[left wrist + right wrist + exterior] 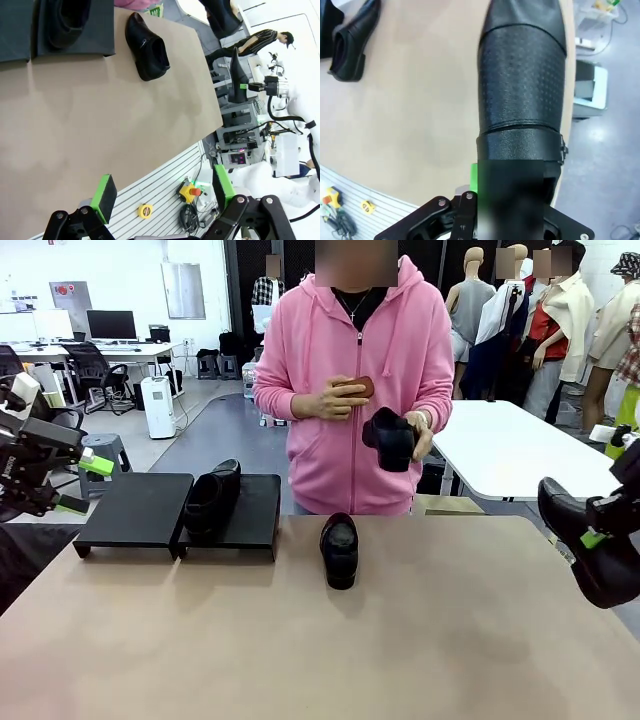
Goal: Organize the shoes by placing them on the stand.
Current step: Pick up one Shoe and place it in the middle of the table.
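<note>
One black shoe (212,498) lies on the right platform of the black stand (135,512). A second shoe (340,548) sits on the tan table just right of the stand, toe away from me. My right gripper (597,533) hangs off the table's right edge, shut on a third shoe (585,545), which looms large in the right wrist view (522,85). The person holds a fourth shoe (390,438) at chest height. My left gripper (84,485) hovers open at the far left, beside the stand, with nothing between its green pads (104,197).
The person in a pink hoodie stands at the far edge and holds a small brown object (353,387) in the other hand. A white table (520,455) stands behind on the right. The near half of the tan table (320,660) is bare.
</note>
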